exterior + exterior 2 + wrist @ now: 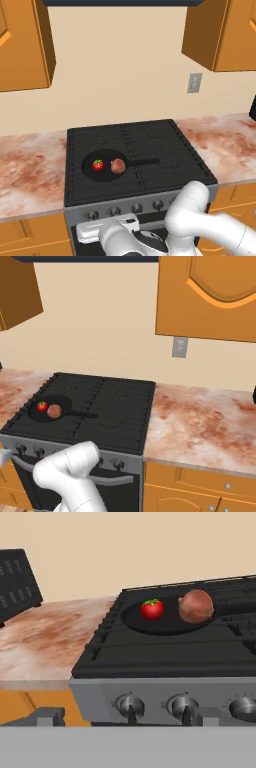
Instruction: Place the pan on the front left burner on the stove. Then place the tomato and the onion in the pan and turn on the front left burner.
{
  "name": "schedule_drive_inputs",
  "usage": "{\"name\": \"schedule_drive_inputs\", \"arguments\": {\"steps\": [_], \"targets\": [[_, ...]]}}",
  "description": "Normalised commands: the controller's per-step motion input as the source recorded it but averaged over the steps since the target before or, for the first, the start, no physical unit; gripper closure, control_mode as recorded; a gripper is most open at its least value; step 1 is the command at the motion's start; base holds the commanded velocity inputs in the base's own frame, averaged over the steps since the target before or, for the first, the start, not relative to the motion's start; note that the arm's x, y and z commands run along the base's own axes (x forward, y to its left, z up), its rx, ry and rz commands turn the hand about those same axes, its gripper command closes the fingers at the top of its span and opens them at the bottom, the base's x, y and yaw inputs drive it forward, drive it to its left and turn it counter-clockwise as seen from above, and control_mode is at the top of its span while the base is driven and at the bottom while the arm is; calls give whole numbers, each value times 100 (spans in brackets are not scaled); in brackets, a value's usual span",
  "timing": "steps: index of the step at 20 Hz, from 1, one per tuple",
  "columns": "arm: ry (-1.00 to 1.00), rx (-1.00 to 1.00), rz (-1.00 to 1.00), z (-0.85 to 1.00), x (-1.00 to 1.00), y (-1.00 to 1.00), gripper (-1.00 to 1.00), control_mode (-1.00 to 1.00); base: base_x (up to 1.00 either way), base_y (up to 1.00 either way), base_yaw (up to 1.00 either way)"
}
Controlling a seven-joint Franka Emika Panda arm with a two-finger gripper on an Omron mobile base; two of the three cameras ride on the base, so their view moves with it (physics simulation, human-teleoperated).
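The black pan (102, 165) rests on the front left burner (80, 186) of the stove (150, 135), handle pointing right. Inside it lie the red tomato (98, 164) and, to its right, the brownish onion (118, 166). The hand view looks slightly down from in front of the range at the pan (165, 623), tomato (152, 609) and onion (196, 606). My gripper (127, 717) is open, close in front of the steel knob panel. Its fingertips (47, 716) stand wide apart, either side of the two leftmost knobs (129, 705), with nothing between them.
Marbled counters flank the stove on the left (30, 160) and right (200, 421). A black perforated object (17, 582) stands on the left counter. Wooden wall cabinets (220, 30) hang above. The oven door handle (120, 479) runs under the knobs.
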Motion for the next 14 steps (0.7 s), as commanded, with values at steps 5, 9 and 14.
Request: {"name": "schedule_drive_inputs", "arguments": {"steps": [5,9,14], "targets": [[-7,9,-12,-14,-5,0,-100,-100,0,0,0],[-7,4,-12,-4,-3,0,-100,-100,0,0,0],[-11,0,-9,0,0,4,-100,-100,0,0,0]]}}
